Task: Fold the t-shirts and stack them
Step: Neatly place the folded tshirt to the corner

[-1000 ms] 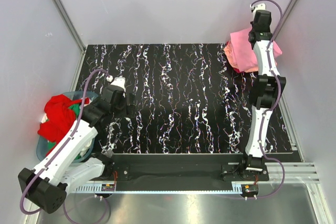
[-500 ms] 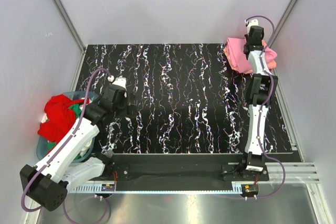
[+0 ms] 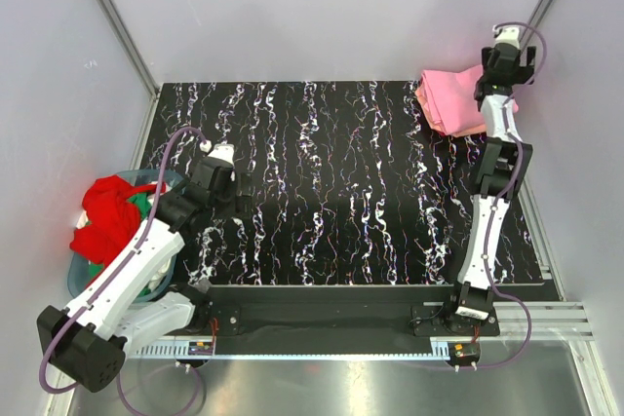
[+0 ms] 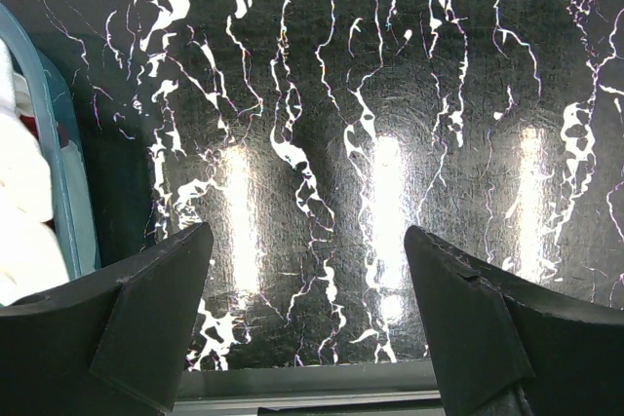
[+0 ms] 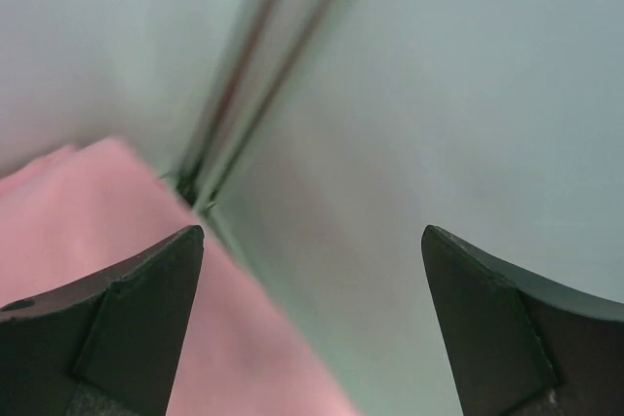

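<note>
A folded bubblegum pink t-shirt (image 3: 453, 99) lies on a salmon-orange one (image 3: 425, 100) in the table's back right corner. My right gripper (image 3: 507, 57) hangs open just above the stack's right edge, near the wall, with nothing between its fingers. In the right wrist view the pink cloth (image 5: 88, 270) fills the lower left, apart from the open gripper (image 5: 312, 241). Red (image 3: 109, 213) and green (image 3: 146, 197) t-shirts are heaped in the basket at the left. My left gripper (image 3: 226, 180) is open and empty over bare table beside the basket, and it shows the same in the left wrist view (image 4: 307, 241).
The round blue-grey basket (image 3: 78, 280) sits on the table's left side; its rim (image 4: 60, 172) and some white cloth (image 4: 21, 192) show in the left wrist view. The black marbled table (image 3: 331, 182) is walled on three sides, with a metal corner post (image 5: 244, 75) close to the right gripper.
My right gripper has opened, let go of the pink t-shirt and swung right towards the wall. The pink shirt now lies flatter on the stack. The left arm has not moved.
</note>
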Robot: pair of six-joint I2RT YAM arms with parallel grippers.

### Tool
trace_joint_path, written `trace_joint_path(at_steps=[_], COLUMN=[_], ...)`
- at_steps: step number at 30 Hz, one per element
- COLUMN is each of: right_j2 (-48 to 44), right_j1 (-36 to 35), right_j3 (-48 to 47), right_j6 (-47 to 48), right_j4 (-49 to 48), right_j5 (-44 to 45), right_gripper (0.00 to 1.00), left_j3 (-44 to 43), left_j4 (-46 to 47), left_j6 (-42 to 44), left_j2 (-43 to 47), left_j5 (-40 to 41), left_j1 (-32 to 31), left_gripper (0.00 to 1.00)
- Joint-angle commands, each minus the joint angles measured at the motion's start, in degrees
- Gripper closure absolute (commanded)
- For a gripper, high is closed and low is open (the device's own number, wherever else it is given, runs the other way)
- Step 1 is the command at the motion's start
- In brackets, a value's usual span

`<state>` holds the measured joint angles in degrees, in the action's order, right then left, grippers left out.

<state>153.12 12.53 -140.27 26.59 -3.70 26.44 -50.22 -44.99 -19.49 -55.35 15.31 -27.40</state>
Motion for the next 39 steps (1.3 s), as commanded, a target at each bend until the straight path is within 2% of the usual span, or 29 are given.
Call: trace_joint_path(at_steps=[1, 3, 5, 8, 9, 12, 13, 15, 16, 20, 27, 36, 38, 39], right_j2=[-11.7, -15.9, -19.9, -22.2, -22.2, -21.0, -20.7, -19.4, -18.7, -13.7, -5.8, -0.1, -1.8, -2.6], right_j1=[0.6, 0.6, 0.6, 0.6, 0.6, 0.6, 0.6, 0.6, 0.6, 0.5, -2.2, -4.0, -4.3, -4.4], right_j3=[0.1, 1.1, 3.9, 7.0, 7.3, 7.4, 8.5, 10.2, 11.3, 11.4, 5.8, 2.4, 2.7, 2.7], right_j6=[-2.7, -7.0, -11.6, -22.0, -26.2, -37.4, -39.3, -45.3, -47.1, -53.6, -55.5, -58.5, -58.3, -58.1], right_j4=[-5.7, -2.4, 2.3, 8.5, 9.9, 14.2, 14.3, 12.5, 11.6, 8.0, 8.0, 10.6, 11.0, 11.3], right_j5=[5.2, 4.3, -0.1, -10.2, -15.2, -21.8, -27.6, -33.5, -38.2, -44.1, -48.5, -47.9, -47.3, -46.9], right_gripper=[0.00, 0.00, 0.00, 0.00, 0.05, 0.21, 0.35, 0.48, 0.60, 0.85, 0.90, 0.89, 0.85, 0.76], left_j3=[-0.3, -0.2, -0.3, -0.3, -0.3, -0.3, -0.2, -0.2, -0.2, -0.2, -0.2, -0.3, -0.3, -0.3], left_j4=[1.5, 1.7, 1.6, 1.7, 1.8, 1.8, 1.9, 1.9, 1.9, 1.9, 1.9, 1.8, 1.8, 1.8], left_j6=[0.2, 0.2, 0.4, 0.4, 0.5, 0.6, 0.6, 0.5, 0.5, 0.7, 0.6, 0.5, 0.4, 0.4], left_j2=[1.2, 1.6, 2.0, 2.4, 2.7, 3.3, 3.6, 3.8, 3.8, 4.0, 4.2, 4.1, 4.2, 4.4], left_j5=[1.5, 1.6, 1.6, 1.3, 1.1, 1.4, 1.5, 1.5, 1.4, 1.3, 1.4, 2.0, 2.1, 2.2], left_j1=[0.2, 0.2, 0.2, 0.2, 0.2, 0.2, 0.2, 0.2, 0.2, 0.2, 0.2, 0.2, 0.3, 0.3], left_gripper=[0.14, 0.14, 0.14, 0.14, 0.14, 0.14, 0.14, 0.14, 0.14, 0.14, 0.14, 0.14, 0.14, 0.14])
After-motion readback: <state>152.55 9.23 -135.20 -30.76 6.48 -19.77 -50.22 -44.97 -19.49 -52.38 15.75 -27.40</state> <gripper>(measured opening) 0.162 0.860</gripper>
